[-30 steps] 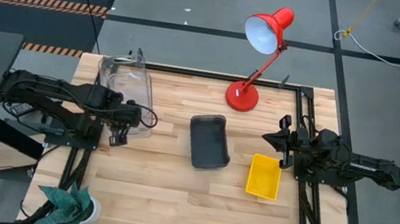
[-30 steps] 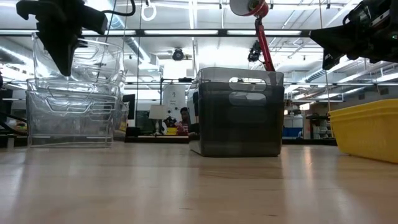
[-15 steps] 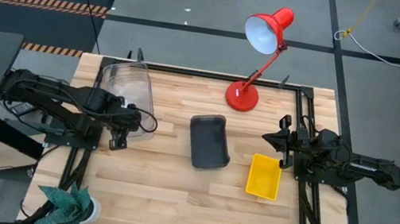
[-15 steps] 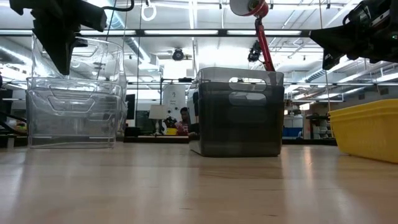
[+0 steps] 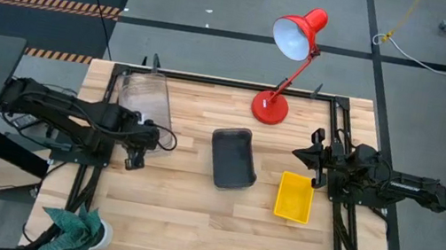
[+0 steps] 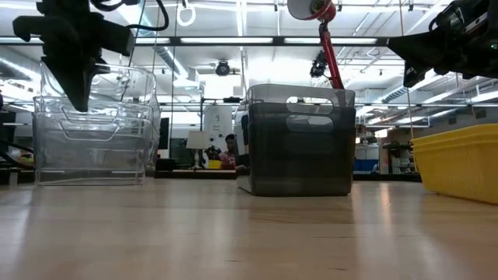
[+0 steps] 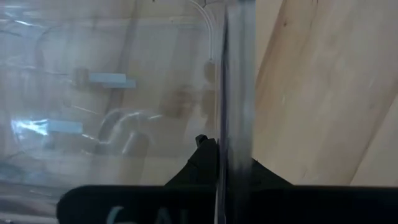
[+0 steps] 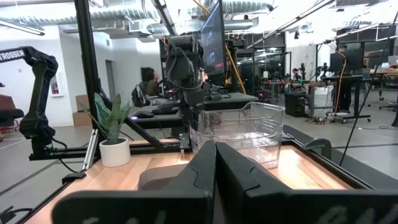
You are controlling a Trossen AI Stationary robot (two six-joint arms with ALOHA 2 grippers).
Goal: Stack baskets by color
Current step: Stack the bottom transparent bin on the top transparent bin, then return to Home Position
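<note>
At nine o'clock on the table (image 5: pixel 190 219), seen from above, the left gripper (image 5: pixel 138 137) is pinched shut on the near wall of the upper clear basket (image 5: pixel 144 103), apparently to seat it inside the clear one beneath. Against the frame a second earlier, that basket has swung from tilted toward the table's middle to nearly squared over its mate. The dark grey basket (image 5: pixel 233 157) sits at centre, the yellow basket (image 5: pixel 294 196) at four o'clock, the red lamp (image 5: pixel 291 37) at twelve. The right gripper (image 5: pixel 318 162) waits at three o'clock, closed on nothing.

From table height, the clear stack (image 6: pixel 92 128) stands at nine o'clock, its top bin lower and more level than before.

The left wrist view shows the thin clear wall (image 7: pixel 237 93) clamped between the fingers.

The right wrist view looks past shut fingers toward the clear baskets (image 8: pixel 239 134).
</note>
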